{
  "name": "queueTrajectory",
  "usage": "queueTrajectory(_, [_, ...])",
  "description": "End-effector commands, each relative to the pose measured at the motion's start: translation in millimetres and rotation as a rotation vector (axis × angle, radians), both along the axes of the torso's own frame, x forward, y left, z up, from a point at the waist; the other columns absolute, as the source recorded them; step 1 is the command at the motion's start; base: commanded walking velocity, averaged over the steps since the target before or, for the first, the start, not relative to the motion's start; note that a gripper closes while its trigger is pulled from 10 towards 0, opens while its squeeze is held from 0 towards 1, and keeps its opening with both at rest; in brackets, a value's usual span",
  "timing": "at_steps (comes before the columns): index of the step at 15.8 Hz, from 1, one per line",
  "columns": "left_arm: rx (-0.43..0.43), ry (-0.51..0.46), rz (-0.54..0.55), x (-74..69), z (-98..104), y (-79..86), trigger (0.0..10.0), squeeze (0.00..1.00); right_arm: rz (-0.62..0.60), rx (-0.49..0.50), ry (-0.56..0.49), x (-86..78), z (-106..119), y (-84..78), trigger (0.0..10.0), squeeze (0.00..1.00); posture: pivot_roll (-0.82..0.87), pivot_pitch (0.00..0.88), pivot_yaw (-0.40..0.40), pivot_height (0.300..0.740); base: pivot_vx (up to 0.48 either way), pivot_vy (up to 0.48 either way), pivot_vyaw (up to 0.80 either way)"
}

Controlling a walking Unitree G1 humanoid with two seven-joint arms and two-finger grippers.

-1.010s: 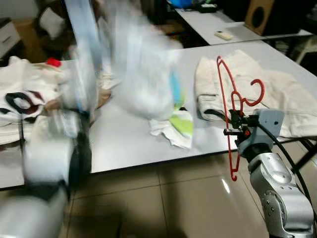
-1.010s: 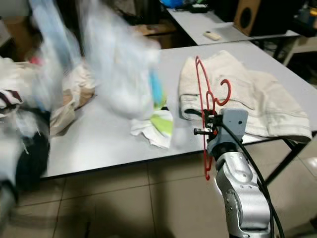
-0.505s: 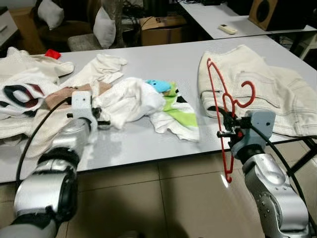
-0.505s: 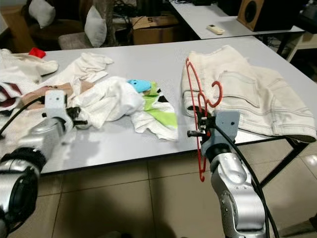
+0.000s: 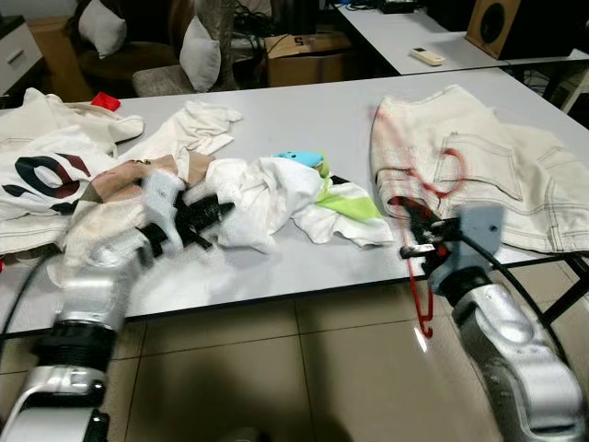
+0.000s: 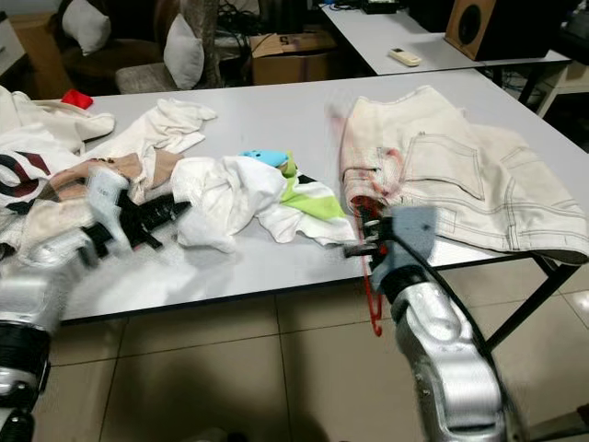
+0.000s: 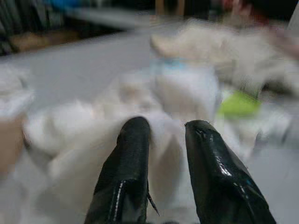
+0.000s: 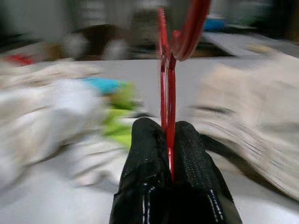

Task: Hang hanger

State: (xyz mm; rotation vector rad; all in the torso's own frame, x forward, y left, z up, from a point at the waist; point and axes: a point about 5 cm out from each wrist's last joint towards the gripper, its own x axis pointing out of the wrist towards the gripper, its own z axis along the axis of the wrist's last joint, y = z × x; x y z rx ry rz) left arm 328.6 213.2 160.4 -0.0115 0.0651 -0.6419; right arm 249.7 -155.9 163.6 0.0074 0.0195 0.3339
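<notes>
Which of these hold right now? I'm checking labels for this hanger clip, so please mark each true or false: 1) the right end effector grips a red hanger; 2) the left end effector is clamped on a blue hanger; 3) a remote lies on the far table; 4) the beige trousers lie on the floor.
1) True: the right end effector is shut on the red hanger.
2) False: the left end effector is open, its fingers against the white garment.
3) True: the remote lies on the far table.
4) False: the beige trousers lie on the grey table.
</notes>
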Motion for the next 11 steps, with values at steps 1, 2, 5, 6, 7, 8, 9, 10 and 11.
queueTrajectory(1, [-0.105,-0.071,-0.059,-6.7,30,1.6,10.0,1.00,0.166,-0.008,-0.045,-10.3,15,-1.0,10.0,0.00,-0.08,0.000,0.058,0.740,0.000,0.000,0.00])
queueTrajectory(2, [-0.147,-0.071,-0.103,-9.8,36,-2.5,10.0,1.00,0.214,-0.033,-0.044,-13.7,19,-6.6,10.0,0.00,-0.08,0.000,0.058,0.740,0.000,0.000,0.00])
queueTrajectory(5, [-0.155,-0.087,-0.077,-10.2,40,-1.0,10.0,1.00,0.315,-0.140,-0.010,-21.8,26,-21.3,10.0,0.00,-0.08,0.000,0.060,0.740,0.000,0.000,0.00])
queueTrajectory(6, [-0.134,-0.090,-0.053,-8.8,40,1.9,10.0,1.00,0.324,-0.146,-0.004,-22.2,25,-20.4,10.0,0.00,-0.08,0.000,0.057,0.740,0.000,0.000,0.00])
queueTrajectory(7, [-0.073,-0.104,-0.006,-9.2,40,5.1,10.0,1.00,0.304,-0.150,0.010,-20.5,22,-17.6,10.0,0.00,-0.08,0.000,0.056,0.740,0.000,0.000,0.00])
queueTrajectory(8, [-0.068,-0.097,0.019,-9.9,39,6.0,10.0,1.00,0.292,-0.144,0.005,-19.9,21,-15.2,10.0,0.00,-0.09,0.000,0.064,0.740,0.000,0.000,0.00])
queueTrajectory(9, [-0.022,-0.091,0.107,-13.0,32,6.1,10.0,0.45,0.216,-0.109,0.023,-15.0,14,-8.6,10.0,0.00,-0.10,0.000,0.068,0.740,0.000,0.000,0.00])
queueTrajectory(10, [-0.023,-0.090,0.169,-24.2,21,1.9,10.0,0.00,0.161,-0.073,0.018,-11.8,6,4.7,10.0,0.00,-0.11,0.000,0.071,0.740,0.000,0.000,0.00])
queueTrajectory(11, [-0.063,-0.084,0.221,-35.0,12,-1.8,10.0,0.00,0.103,-0.027,0.017,-10.9,-2,13.8,10.0,0.00,-0.10,0.000,0.066,0.740,0.000,0.439,0.00])
